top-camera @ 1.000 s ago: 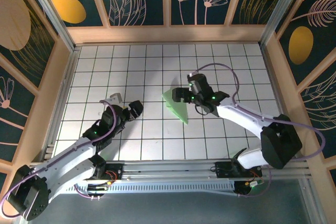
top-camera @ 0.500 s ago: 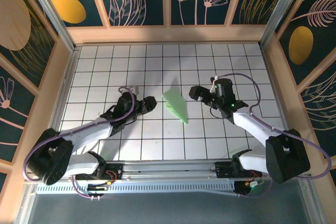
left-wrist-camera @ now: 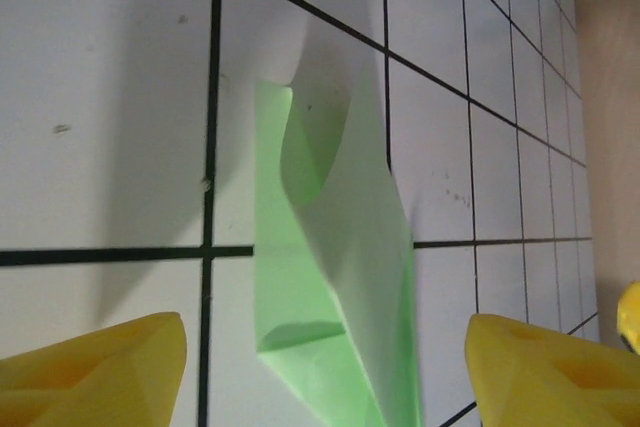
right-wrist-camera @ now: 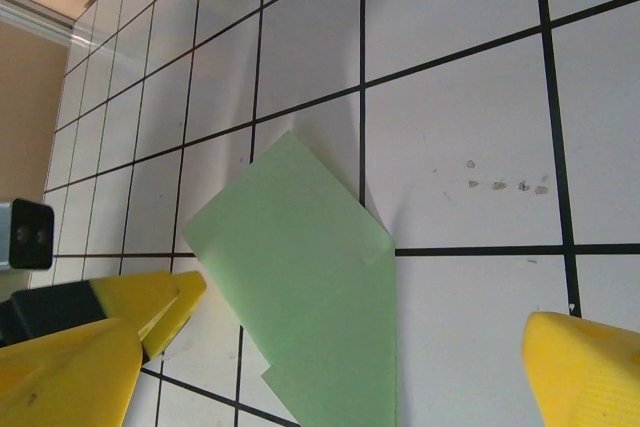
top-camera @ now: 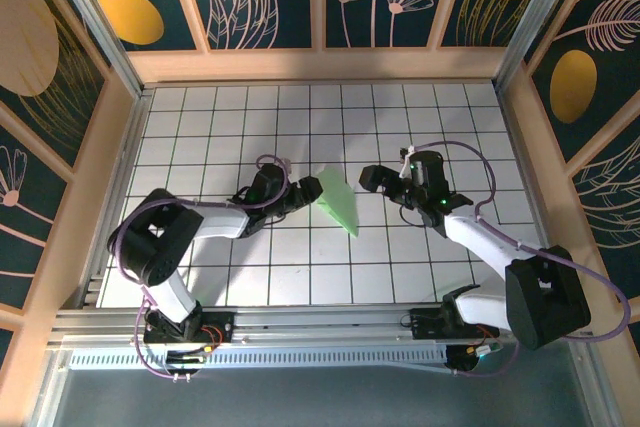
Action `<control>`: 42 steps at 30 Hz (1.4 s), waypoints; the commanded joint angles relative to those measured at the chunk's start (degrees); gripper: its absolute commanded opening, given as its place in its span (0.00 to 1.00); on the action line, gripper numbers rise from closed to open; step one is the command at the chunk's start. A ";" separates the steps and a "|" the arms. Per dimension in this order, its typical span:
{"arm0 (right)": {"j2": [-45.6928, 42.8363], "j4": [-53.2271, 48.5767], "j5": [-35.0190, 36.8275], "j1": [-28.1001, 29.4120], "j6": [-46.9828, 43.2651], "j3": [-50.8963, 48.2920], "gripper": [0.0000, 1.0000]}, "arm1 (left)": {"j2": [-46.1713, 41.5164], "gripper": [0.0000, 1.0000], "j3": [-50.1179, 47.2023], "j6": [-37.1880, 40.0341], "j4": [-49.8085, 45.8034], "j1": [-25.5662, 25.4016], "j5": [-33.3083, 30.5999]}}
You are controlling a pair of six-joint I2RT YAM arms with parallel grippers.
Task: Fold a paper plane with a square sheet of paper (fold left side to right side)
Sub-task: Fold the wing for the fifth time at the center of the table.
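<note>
The pale green sheet of paper (top-camera: 338, 202) lies mid-table, folded into a narrow pointed shape with its tip toward the near right. In the left wrist view the paper (left-wrist-camera: 330, 277) has one flap standing up off the tiles. My left gripper (top-camera: 300, 197) is at the paper's left edge. It is open, and its yellow fingertips (left-wrist-camera: 95, 372) straddle the paper's near end without touching it. My right gripper (top-camera: 378, 185) hovers open about one tile right of the paper (right-wrist-camera: 310, 287). The left gripper's yellow fingertip (right-wrist-camera: 170, 297) shows beside the paper's left corner there.
The white grid table (top-camera: 200, 127) is boxed in by wooden walls (top-camera: 320, 65) at the back and both sides. A metal rail (top-camera: 320, 332) with the arm bases runs along the near edge. Cables loop off both arms.
The left arm has swung right from the open tiles up to the paper's left edge, its jaws narrowing slightly. The right gripper drew back right off the paper, then held still.
</note>
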 commanded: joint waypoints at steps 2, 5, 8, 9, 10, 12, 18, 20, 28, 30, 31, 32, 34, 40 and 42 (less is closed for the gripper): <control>-0.73 0.83 -0.08 -0.46 -0.79 -1.21 0.98 | 3.59 0.63 3.11 -2.34 5.06 -0.15 1.54; -0.90 0.47 -0.29 -0.68 -1.32 -1.43 0.98 | 5.27 0.53 4.10 -2.74 5.51 -0.14 1.10; -1.33 0.11 -0.81 -1.29 -1.95 -1.52 0.98 | 6.00 0.37 4.43 -2.91 5.45 -0.16 0.69; -1.57 0.10 -1.16 -1.62 -2.28 -1.60 0.98 | 5.85 0.32 4.27 -2.84 5.43 -0.15 0.49; -1.76 0.17 -1.50 -1.90 -2.63 -1.65 0.98 | 5.59 0.28 4.04 -2.67 5.44 -0.19 0.30; -1.95 0.14 -2.89 -2.71 -3.87 -1.78 0.98 | 4.32 0.18 3.23 -1.88 5.51 -0.18 -0.06; -1.90 0.81 -7.99 -4.57 -8.19 -1.84 0.97 | -2.40 0.00 -0.07 3.30 3.68 0.12 0.17; -1.81 1.60 -10.36 -4.88 -9.90 -1.87 0.97 | -5.11 0.00 -1.77 6.17 3.30 0.64 1.52; 1.48 11.19 -26.46 -4.41 -15.87 -3.72 0.95 | -17.91 0.00 -11.08 21.44 3.34 3.43 13.86; 3.79 15.88 -29.82 -3.63 -15.78 -5.07 0.95 | -21.77 0.00 -13.93 24.07 4.99 3.90 16.90; 4.97 17.90 -31.15 -3.14 -15.74 -5.54 0.95 | -23.50 0.00 -15.14 25.01 5.66 4.03 17.99; 6.45 20.20 -32.10 -2.25 -15.76 -6.10 0.95 | -25.44 0.00 -16.40 26.09 6.23 4.16 18.95; 9.15 23.32 -32.67 -0.20 -15.96 -6.48 0.95 | -28.81 0.00 -18.29 28.05 6.09 4.31 19.12; 15.30 30.90 -33.13 4.93 -16.27 -6.37 0.94 | -35.54 0.00 -23.01 30.05 7.38 4.65 18.80; 17.16 33.04 -34.26 6.06 -16.16 -6.02 0.93 | -35.96 0.00 -23.57 30.07 7.52 4.61 19.04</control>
